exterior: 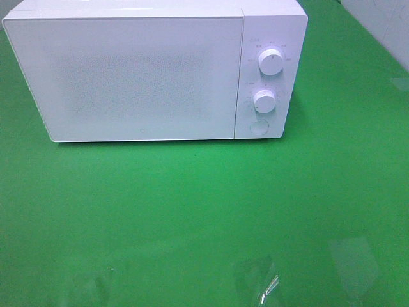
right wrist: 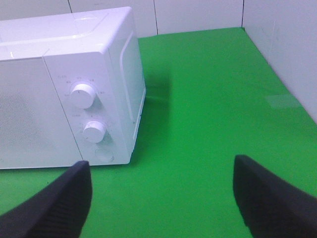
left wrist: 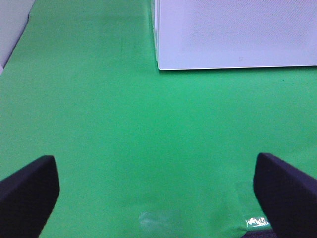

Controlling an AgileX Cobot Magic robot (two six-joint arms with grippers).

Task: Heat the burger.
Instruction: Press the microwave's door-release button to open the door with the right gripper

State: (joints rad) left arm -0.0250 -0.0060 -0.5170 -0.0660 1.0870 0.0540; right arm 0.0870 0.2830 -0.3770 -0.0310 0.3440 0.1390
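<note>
Stretching to pale walls point(right wrist: 282, 49), green cloth point(exterior: 192, 211) bears a closed white microwave point(exterior: 140, 77) — both arms' jaws stand apart.

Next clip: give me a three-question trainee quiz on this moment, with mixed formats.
1. True or false: the microwave door is shut.
2. Multiple choice: how many rotary knobs are on its front panel? A none, B two, C five.
3. Fill in: the left gripper and right gripper, fingers spread apart, each hold ____.
Key: 1 true; 2 B; 3 nothing.
</note>
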